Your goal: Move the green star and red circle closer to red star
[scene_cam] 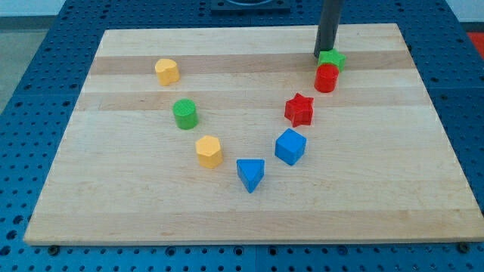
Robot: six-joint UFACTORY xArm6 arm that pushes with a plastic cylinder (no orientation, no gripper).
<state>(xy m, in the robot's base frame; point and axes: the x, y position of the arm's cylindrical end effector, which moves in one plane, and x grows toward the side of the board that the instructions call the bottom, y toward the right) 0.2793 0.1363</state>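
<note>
Nearest, a blue plastic triangle (250, 174); far off, my tip (321, 56), a bare rod gripping nothing, touches the light, slippery-looking green plastic star (332, 60) stacked against the red plastic circle (326, 78), above the red plastic star (299, 109); push behind it.

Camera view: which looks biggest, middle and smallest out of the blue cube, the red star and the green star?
1. Blue cube, biggest.
2. Red star.
3. Green star, smallest, but it's farthest away and partly hidden by my tip and the red circle.
</note>
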